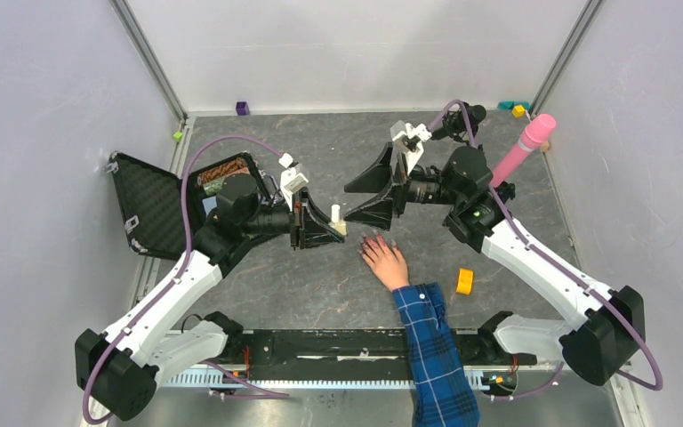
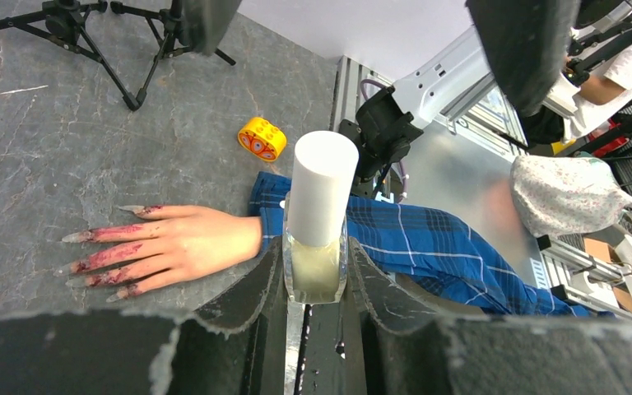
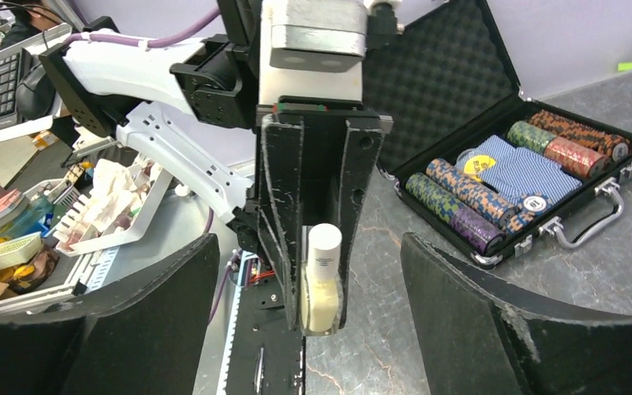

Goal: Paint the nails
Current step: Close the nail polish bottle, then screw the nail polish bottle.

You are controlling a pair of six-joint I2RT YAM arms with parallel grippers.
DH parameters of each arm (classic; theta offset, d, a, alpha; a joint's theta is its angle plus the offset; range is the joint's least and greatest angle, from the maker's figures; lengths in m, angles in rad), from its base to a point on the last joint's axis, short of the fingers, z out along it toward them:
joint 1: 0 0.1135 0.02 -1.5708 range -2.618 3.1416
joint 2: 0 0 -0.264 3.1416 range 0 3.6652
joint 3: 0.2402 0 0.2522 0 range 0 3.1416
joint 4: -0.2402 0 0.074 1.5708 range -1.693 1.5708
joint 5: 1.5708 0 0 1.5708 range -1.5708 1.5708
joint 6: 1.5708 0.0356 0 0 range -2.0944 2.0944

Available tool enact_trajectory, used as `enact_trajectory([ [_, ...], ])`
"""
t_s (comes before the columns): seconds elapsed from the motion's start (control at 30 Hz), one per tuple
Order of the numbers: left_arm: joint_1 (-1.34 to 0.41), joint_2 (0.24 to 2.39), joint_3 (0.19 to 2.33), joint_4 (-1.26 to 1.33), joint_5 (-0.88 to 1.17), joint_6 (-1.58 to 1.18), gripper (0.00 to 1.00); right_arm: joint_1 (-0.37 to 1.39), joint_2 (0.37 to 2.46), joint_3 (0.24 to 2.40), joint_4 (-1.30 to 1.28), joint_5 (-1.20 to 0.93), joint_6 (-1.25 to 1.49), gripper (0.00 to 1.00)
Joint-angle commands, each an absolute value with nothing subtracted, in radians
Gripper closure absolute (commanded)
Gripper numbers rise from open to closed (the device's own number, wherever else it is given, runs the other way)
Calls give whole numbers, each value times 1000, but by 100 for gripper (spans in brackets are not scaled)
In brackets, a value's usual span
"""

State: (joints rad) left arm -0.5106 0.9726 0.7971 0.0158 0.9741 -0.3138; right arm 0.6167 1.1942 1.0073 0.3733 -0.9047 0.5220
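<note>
Grey stone-look desk (image 1: 302, 285) here. The left pincer (image 2: 315, 276) is clamped on a small bottle (image 2: 319, 197) with a white cap and pale liquid, holding it upright around the middle of the desk. The right pincer (image 1: 375, 193) faces it from the right, jaws spread wide with nothing in them.

The nails (image 2: 76, 237) are long, pointy and greyish. They're on a pale hand (image 2: 181, 243) lying flat just on the near side of the right pincer, fingertips well below the bottle. A blue plaid sleeve (image 2: 428, 247) runs to the near edge. There's an open case (image 1: 156, 209) of poker chips on the left and a yellow piece (image 1: 464, 281) just right of the sleeve.
</note>
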Motion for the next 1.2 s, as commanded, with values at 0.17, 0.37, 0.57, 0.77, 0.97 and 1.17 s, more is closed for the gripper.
enact_trajectory([
  [0.17,-508,979,802,71,1005,-347,98,654,1250,1081,312,-897,461,22],
  [0.37,-507,988,805,71,1008,-348,98,673,1268,1088,318,-902,461,26],
  [0.57,-506,990,805,71,1008,-350,98,683,1291,1089,339,-902,480,31],
  [0.77,-507,987,806,71,1008,-350,98,687,1301,1088,333,-897,480,39],
  [0.97,-506,985,804,71,1005,-350,98,690,1304,1088,330,-897,484,49],
  [1.17,-506,985,804,71,1000,-350,98,691,1310,1092,301,-896,470,62],
])
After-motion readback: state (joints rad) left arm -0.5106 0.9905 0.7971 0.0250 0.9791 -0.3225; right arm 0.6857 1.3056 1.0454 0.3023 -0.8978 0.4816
